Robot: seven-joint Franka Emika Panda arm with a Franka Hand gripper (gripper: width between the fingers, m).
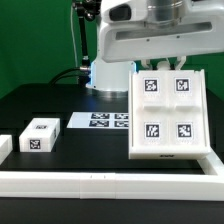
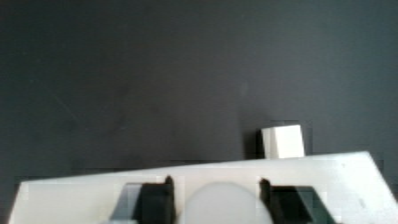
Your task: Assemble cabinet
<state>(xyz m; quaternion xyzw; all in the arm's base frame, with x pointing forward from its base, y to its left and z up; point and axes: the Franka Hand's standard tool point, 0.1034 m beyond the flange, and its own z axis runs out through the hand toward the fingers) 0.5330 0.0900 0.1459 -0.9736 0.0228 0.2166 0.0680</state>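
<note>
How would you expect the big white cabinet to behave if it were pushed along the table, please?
The cabinet looks rigid: its edges are straight and its panels flat. Being boxy, it should slide rather than roll. It is held up by the gripper now, but if it stood upright, a high push might tip it.

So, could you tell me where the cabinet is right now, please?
The cabinet is on the exterior view's right, beneath the arm, beside the marker board and near the long white rail.
</note>
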